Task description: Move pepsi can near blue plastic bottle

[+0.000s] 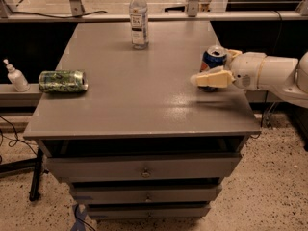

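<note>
Smooth grey worktop (144, 95), faint sheen; clear plastic blue plastic bottle (138, 18); glossy metal pepsi can (212, 57); smooth cream plastic gripper (214, 68) at right edge.

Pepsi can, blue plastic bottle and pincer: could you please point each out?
pepsi can (211, 60), camera view, blue side below the silver top.
blue plastic bottle (138, 23), camera view, its label.
pincer (212, 69), camera view, midway between its open fingertips, astride the can.
</note>
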You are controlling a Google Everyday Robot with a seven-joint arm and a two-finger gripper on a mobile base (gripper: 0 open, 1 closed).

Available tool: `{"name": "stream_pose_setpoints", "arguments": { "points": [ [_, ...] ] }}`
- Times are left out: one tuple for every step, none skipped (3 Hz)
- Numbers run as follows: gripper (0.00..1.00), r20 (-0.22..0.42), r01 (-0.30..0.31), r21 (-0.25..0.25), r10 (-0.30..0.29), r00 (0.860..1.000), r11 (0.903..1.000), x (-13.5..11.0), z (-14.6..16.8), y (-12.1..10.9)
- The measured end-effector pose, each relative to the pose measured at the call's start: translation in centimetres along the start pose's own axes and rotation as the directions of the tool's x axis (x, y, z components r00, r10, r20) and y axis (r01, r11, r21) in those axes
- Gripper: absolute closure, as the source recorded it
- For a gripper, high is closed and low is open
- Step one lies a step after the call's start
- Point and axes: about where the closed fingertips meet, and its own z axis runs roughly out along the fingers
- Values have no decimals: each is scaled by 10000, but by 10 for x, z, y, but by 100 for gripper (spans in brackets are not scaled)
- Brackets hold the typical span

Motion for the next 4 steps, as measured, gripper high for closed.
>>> {"name": "stream_pose_setpoints", "arguments": {
  "points": [
    [41, 176, 234, 139, -237, 9996, 9996, -1, 2, -5],
    [64, 305, 373, 250, -381, 9988, 9990, -2, 2, -9],
    [88, 429, 634, 321, -648, 9970, 9975, -11, 4, -17],
    [100, 803, 1106, 656, -1157, 9900, 9917, -47, 4, -44]
  ]
}}
